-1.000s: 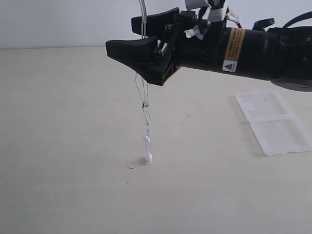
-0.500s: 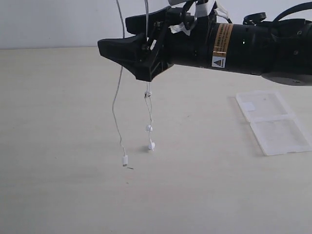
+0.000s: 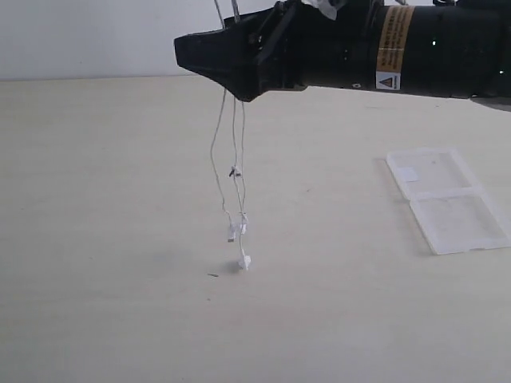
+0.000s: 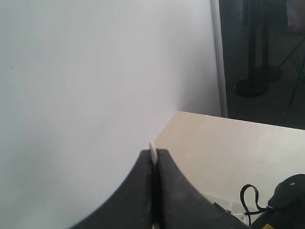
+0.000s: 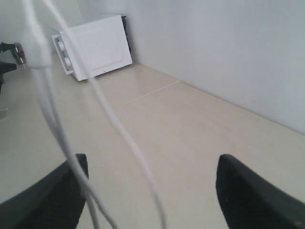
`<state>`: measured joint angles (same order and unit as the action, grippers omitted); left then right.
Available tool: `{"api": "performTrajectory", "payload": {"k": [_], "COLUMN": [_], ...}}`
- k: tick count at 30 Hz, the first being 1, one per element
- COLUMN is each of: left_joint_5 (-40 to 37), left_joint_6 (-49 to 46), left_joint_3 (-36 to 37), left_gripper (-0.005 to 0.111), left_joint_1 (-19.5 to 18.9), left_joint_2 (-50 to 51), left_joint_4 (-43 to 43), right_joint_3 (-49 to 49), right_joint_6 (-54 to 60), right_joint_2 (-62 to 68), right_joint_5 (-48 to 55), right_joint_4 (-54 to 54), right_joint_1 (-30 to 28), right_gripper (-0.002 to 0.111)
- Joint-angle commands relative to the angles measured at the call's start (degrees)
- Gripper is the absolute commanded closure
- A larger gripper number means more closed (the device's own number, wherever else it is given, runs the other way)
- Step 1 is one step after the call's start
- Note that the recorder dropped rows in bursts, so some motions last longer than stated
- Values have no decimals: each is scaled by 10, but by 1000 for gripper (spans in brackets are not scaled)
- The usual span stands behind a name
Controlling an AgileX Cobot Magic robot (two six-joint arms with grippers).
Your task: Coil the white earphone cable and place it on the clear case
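The white earphone cable (image 3: 214, 152) hangs in several strands from above the exterior view. Its earbuds (image 3: 243, 261) and plug (image 3: 231, 235) dangle just over the table. My left gripper (image 4: 153, 155) is above that view; the left wrist view shows it shut on a loop of the cable (image 4: 152, 149). My right gripper (image 3: 215, 60) reaches in from the right, open, around the hanging strands. In the right wrist view the cable (image 5: 119, 129) runs between its wide-apart fingers (image 5: 257, 191). The clear case (image 3: 447, 199) lies open and flat on the table at the right, white label (image 3: 406, 174) on its far half.
A white box (image 5: 95, 45) stands at the table's far end in the right wrist view. The beige table (image 3: 96, 239) meets a white wall at the back. Part of the right arm (image 4: 286, 200) shows below the left gripper.
The plug strand that hung apart to the left has swung back beside the earbuds. The right gripper has risen, still around the strands.
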<state>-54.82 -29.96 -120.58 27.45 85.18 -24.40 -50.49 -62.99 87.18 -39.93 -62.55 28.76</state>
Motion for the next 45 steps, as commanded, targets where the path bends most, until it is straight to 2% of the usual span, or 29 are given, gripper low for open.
{"api": "performTrajectory", "payload": {"k": [1, 7, 23, 30, 31, 34, 35, 38, 43, 45], "left_joint_5": [6, 6, 3, 2, 2, 1, 1, 1, -9, -17], "left_joint_6": [1, 1, 1, 1, 1, 2, 2, 2, 2, 5], "left_joint_3": [0, 0, 0, 0, 0, 0, 0, 0, 0, 0], "left_gripper": [107, 107, 107, 107, 107, 107, 107, 107, 107, 107], "left_joint_1": [1, 1, 1, 1, 1, 1, 1, 1, 1, 1], "left_joint_2": [-5, -5, -5, -5, -5, -5, -5, -5, -6, -8], "left_joint_4": [1, 1, -1, -1, -1, -1, -1, -1, 8, 35], "right_joint_3": [-2, -2, -2, -2, -2, -2, -2, -2, -2, -2], "right_joint_6": [-39, -89, -78, -75, -68, -57, -57, -42, -42, -42], "right_joint_2": [-6, -5, -5, 22, 28, 38, 38, 38, 38, 33], "right_joint_5": [5, 9, 22, -1, -3, -3, -4, -4, 0, 42], "right_joint_4": [-35, -101, -110, -78, -71, -58, -52, -43, -43, -41], "right_joint_1": [2, 2, 2, 2, 2, 2, 2, 2, 2, 2], "right_gripper": [38, 44, 53, 59, 61, 80, 91, 108, 108, 108]}}
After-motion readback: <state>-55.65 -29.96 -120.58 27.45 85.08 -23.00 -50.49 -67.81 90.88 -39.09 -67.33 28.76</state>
